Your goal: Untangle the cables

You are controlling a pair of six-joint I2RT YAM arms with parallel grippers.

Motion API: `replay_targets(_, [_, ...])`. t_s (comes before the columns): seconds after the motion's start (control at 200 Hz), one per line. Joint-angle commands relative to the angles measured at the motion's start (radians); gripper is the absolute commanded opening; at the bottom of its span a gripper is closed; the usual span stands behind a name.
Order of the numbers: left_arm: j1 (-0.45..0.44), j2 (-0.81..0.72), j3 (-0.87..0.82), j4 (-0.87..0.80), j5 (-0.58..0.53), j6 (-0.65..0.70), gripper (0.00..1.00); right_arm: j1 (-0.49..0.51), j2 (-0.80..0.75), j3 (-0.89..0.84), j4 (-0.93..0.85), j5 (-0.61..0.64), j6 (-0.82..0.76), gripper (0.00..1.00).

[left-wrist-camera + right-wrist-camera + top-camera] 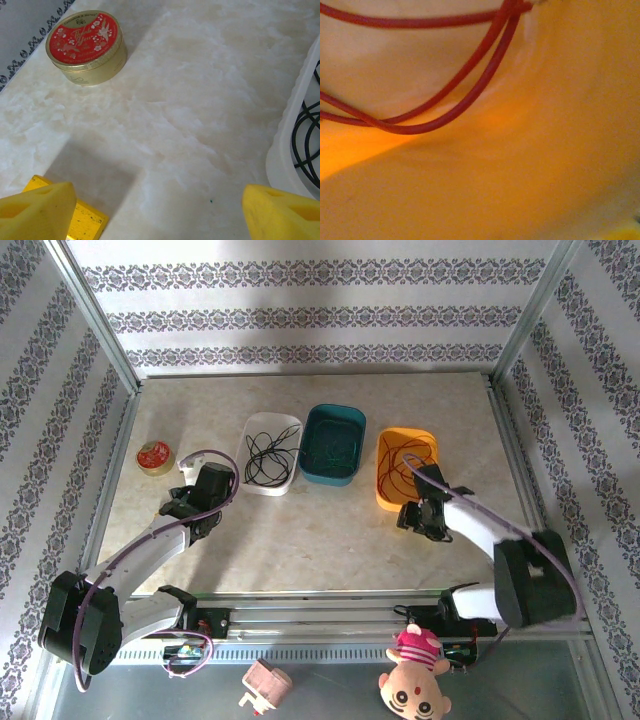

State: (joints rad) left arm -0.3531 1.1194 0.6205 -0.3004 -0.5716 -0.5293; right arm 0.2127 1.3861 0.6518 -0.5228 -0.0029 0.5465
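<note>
White tubular links on the left arm and the right arm, with black blocky housings at every joint. Largest of these at the shoulders, by the table's near edge: the left shoulder housing and the right shoulder housing, both boxy with rounded corners. A thick lilac cable looping along each arm from shoulder to wrist. Black bodies on the left gripper and the right gripper. Seen from the left wrist, bright yellow wedge-shaped fingers, matte, each with a shallow recessed slot on its upper face; a flat yellow block with dark specks beside one of them.
</note>
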Motion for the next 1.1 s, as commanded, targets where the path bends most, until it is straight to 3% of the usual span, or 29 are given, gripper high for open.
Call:
replay_targets(0.0, [0.010, 0.005, -0.020, 0.041, -0.041, -0.018, 0.86, -0.003, 0.129, 0.129, 0.090, -0.059, -0.058, 0.61])
replay_targets(0.11, [0.023, 0.011, -0.027, 0.082, -0.028, -0.008, 0.87, -0.007, 0.238, 0.234, 0.071, -0.060, -0.107, 0.61])
replay_targets(0.215, [0.038, 0.029, -0.007, 0.090, -0.046, 0.002, 0.89, -0.007, 0.250, 0.282, 0.075, -0.052, -0.128, 0.61])
replay_targets(0.31, [0.051, 0.052, 0.017, 0.116, -0.066, 0.036, 0.90, -0.004, 0.184, 0.274, 0.125, -0.012, -0.130, 0.61])
replay_targets(0.455, [0.098, 0.108, 0.047, 0.165, -0.096, 0.073, 1.00, -0.006, 0.060, 0.221, 0.212, 0.080, -0.152, 0.62])
replay_targets(0.67, [0.148, 0.186, 0.091, 0.168, -0.147, 0.091, 0.99, 0.005, -0.024, 0.166, 0.195, 0.120, -0.167, 0.63])
replay_targets(0.74, [0.149, 0.194, 0.089, 0.194, -0.160, 0.127, 0.99, 0.036, -0.092, 0.113, 0.225, 0.213, -0.162, 0.63])
replay_targets(0.85, [0.158, 0.205, 0.087, 0.223, -0.170, 0.172, 0.99, 0.110, -0.228, 0.010, 0.326, 0.473, -0.200, 0.65])
replay_targets(0.934, [0.162, 0.224, 0.041, 0.381, -0.166, 0.305, 0.99, 0.131, -0.309, -0.078, 0.480, 0.595, -0.256, 0.68])
replay_targets(1.094, [0.168, 0.315, -0.020, 0.587, -0.174, 0.412, 0.99, 0.131, -0.273, -0.143, 0.759, 0.765, -0.429, 0.76])
